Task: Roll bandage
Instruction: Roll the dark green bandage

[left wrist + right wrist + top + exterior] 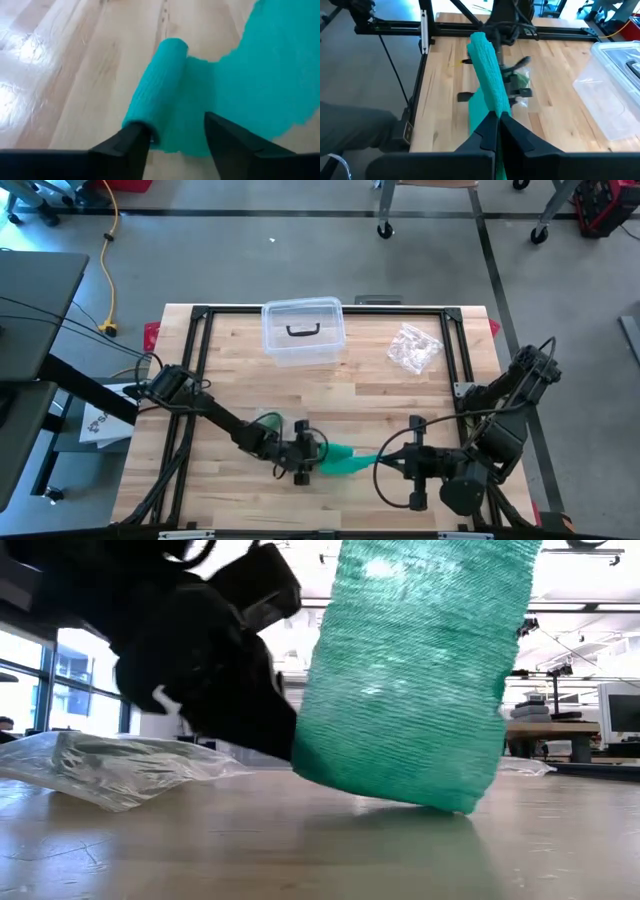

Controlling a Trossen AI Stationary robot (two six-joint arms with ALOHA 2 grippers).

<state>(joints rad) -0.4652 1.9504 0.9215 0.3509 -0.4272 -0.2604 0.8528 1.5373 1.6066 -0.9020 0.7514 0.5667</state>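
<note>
Now, as I read my feeds:

Bandage: teal woven elastic bandage [343, 462] lying on the pale wooden desk [370, 390] near its front edge, between my two arms; one end is wound into a short roll [155, 87], the loose strip [265, 75] spreads flat beside it and then rises toward the right arm.

Left pincer: my left pincer [303, 460] is low over the rolled end, fingers [125, 150] spread apart, one finger at the roll's near end and the other over the flat strip; it grips nothing.

Right pincer: my right pincer [412, 463] is clenched on the free end of the strip, which stands up from its fingers [515, 132] as a taut band toward the left arm.

Low camera: the lifted strip fills the middle, its lower edge touching the desk, with the dark left arm just beside it.

Desk, further out: clear plastic lidded box [302, 332] with a dark handle at the back edge; crumpled clear plastic bag [414, 348] to the right of it, well apart from the bandage.
</note>
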